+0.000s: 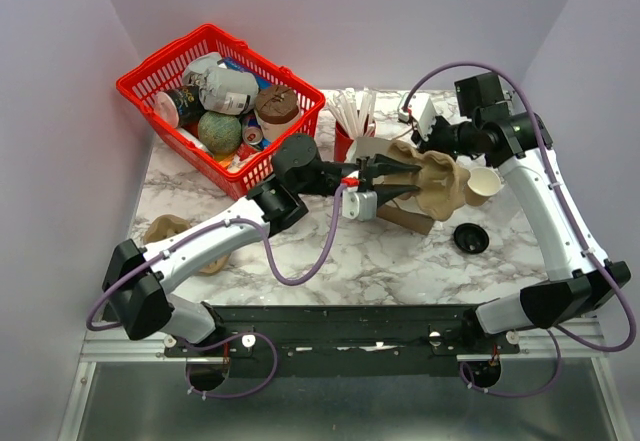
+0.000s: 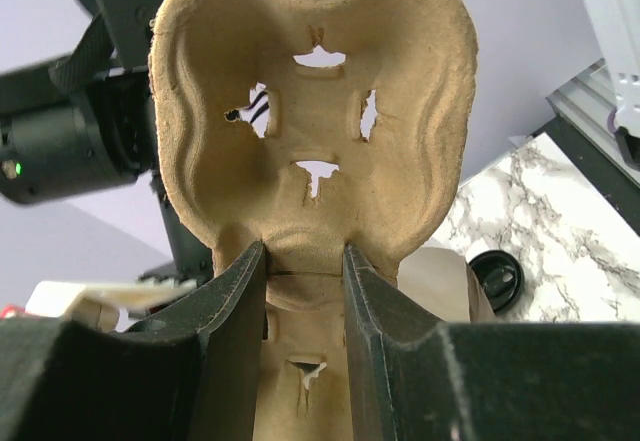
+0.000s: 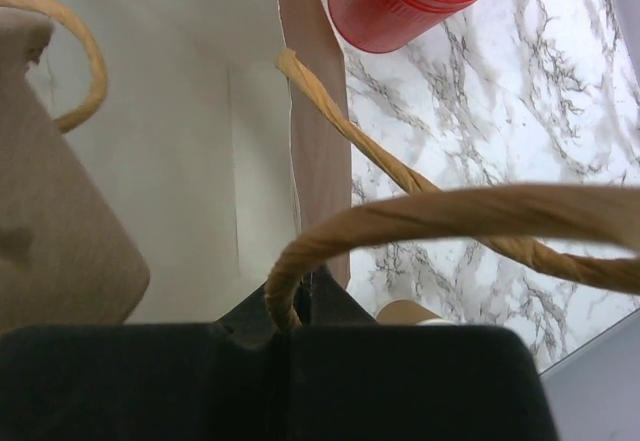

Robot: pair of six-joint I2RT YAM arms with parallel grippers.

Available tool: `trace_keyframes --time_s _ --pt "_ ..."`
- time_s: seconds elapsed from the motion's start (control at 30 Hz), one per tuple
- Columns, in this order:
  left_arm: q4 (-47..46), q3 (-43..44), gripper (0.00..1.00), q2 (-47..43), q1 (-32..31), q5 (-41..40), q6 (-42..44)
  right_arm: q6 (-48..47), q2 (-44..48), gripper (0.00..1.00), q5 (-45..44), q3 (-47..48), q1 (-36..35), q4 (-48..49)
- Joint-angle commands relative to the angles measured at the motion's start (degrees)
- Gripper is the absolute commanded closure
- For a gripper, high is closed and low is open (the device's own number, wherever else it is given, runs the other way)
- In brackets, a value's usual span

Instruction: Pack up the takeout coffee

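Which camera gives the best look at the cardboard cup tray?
The left wrist view: the tray fills it, holes clear, pinched by the left end effector. The top view shows the tray small. In the right wrist view, a tan shape at the left may be it.

Middle's jammed: the pulp cup carrier (image 2: 310,111), clamped in the left gripper (image 2: 305,253), fills the paper bag (image 3: 180,161) opening, and the right gripper (image 3: 300,306) pinching the bag's handle (image 3: 420,211) hangs over it at 1 o'clock. The red straw cup (image 3: 395,6) blocks 12, the packed red basket (image 1: 225,169) fills 10, the loose black lid (image 1: 470,238) sits at 4. Bare marble table (image 1: 380,271) from 5 to 7 is open.
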State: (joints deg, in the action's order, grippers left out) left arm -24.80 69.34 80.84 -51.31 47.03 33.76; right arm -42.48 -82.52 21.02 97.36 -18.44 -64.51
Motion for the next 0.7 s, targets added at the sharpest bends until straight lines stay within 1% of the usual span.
trace_keyframes --time_s 0.0,0.17,0.43,0.5,0.53,0.63,0.67 --pt "-0.4 3.4 1.0 0.9 -2.1 4.6 1.8 -0.1 1.2 0.99 1.8 -0.9 -0.5 -0.4" --pt "1.5 4.1 1.0 1.6 -2.7 4.4 0.8 1.0 1.7 0.99 1.8 -1.1 -0.5 0.7" --pt "4.8 5.9 1.0 4.6 -1.9 1.7 4.0 -0.7 2.2 0.99 2.4 -0.6 -0.5 -0.5" --pt "7.0 6.8 1.0 5.3 -1.3 1.4 4.8 -2.4 2.0 0.99 3.7 0.3 -0.5 -2.6" --pt "7.9 6.9 1.0 5.6 -1.1 0.9 6.6 -2.3 2.2 0.99 3.6 0.3 -0.5 -2.7" --pt "14.1 7.7 1.0 4.9 -0.1 1.0 10.0 -2.0 3.2 0.99 3.2 -0.6 -0.5 -2.5" --pt "17.6 7.7 1.0 4.5 0.0 1.1 12.4 -2.0 3.3 0.99 3.3 -0.9 -0.5 -2.5"
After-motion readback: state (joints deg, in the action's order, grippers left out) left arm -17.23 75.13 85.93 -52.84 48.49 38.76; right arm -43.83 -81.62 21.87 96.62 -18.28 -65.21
